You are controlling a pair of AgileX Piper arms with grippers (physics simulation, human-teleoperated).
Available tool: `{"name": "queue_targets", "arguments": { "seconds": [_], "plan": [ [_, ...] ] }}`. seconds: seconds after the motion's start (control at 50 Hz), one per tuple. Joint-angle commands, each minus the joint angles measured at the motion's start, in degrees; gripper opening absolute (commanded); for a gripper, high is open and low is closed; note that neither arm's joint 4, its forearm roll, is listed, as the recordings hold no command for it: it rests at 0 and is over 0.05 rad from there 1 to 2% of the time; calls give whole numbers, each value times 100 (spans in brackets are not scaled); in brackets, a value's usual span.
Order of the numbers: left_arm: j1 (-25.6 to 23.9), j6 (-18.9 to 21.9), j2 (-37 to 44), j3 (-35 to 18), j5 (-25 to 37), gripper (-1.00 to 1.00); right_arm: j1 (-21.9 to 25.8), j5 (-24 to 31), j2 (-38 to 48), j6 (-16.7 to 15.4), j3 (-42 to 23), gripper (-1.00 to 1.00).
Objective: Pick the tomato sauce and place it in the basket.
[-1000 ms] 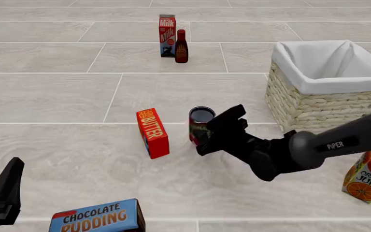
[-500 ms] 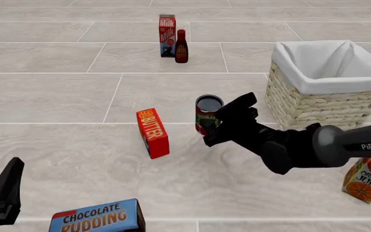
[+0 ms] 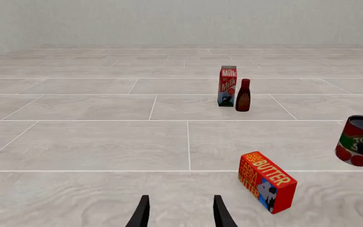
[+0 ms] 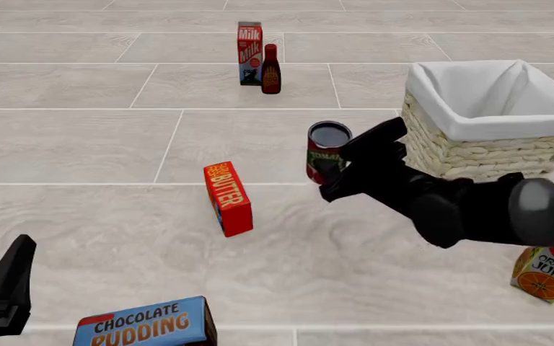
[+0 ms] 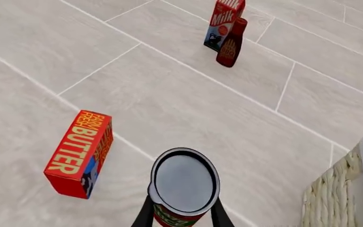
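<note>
Front view is showing us, nearest the camera, our left gripper point(image 4: 3, 292) sitting low at the near left edge just as it was a second ago, its fingers point(image 3: 142, 215) spread apart and holding nothing, with the chocolate pudding box point(image 4: 147, 322) lying just beside it. Over at the near right the orange juice carton point(image 4: 544, 268) is standing partly behind our right arm. Farther out, we are gripping the tomato sauce point(image 4: 326, 150) upright in our right gripper point(image 4: 340, 167), jaws pinching the can's sides; compared with the earlier frames we are carrying it higher and farther right, well clear of the butter box point(image 4: 228, 197), which is staying where it was. The can is now hanging near the basket point(image 4: 469, 148), short of its woven wall and not yet over the white lining. Farthest away, the milk carton point(image 4: 249, 43) and the dark bottle point(image 4: 271, 70) are standing together, unmoved
</note>
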Motion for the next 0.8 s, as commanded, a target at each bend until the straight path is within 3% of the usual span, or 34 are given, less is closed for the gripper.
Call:
{"name": "queue_targets", "arguments": {
  "seconds": [0.02, 0.8],
  "plan": [
    [0, 0, 1, 0, 0, 100, -125, 239, -328, 34, -60, -100],
    [-1, 1, -1, 0, 0, 100, -534, 1062, -955, -250, -480, -100]
  ]
}}
